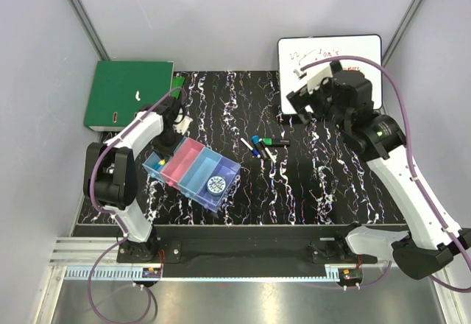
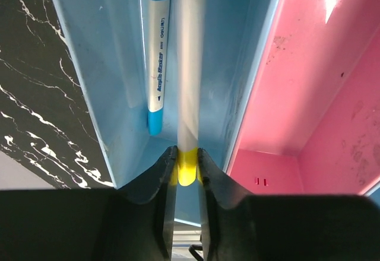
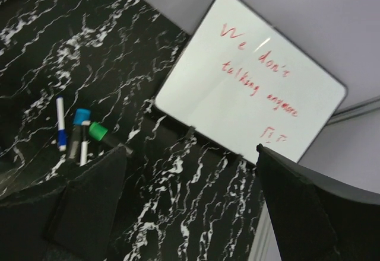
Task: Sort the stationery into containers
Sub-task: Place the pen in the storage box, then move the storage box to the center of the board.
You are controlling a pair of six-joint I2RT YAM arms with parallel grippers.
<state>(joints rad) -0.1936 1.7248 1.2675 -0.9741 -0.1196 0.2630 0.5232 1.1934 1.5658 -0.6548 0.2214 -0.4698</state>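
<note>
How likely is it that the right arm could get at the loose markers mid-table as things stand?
Probably yes: the right end effector hangs open and empty near the whiteboard, with only bare table between it and the loose markers.

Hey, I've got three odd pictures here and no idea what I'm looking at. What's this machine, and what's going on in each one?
These are two robot arms bolted to a black marbled table. The wide picture looks down from above; the other two come from small cameras on each arm's wrist. The left gripper is shut on a white marker with yellow ends, holding it over a light blue bin where a blue-capped marker lies, next to a pink bin. The right gripper is open and empty, above the table near a whiteboard. A few loose markers lie mid-table, a round tin sits in the purple-blue bin, and a green binder lies at the far left.
</note>
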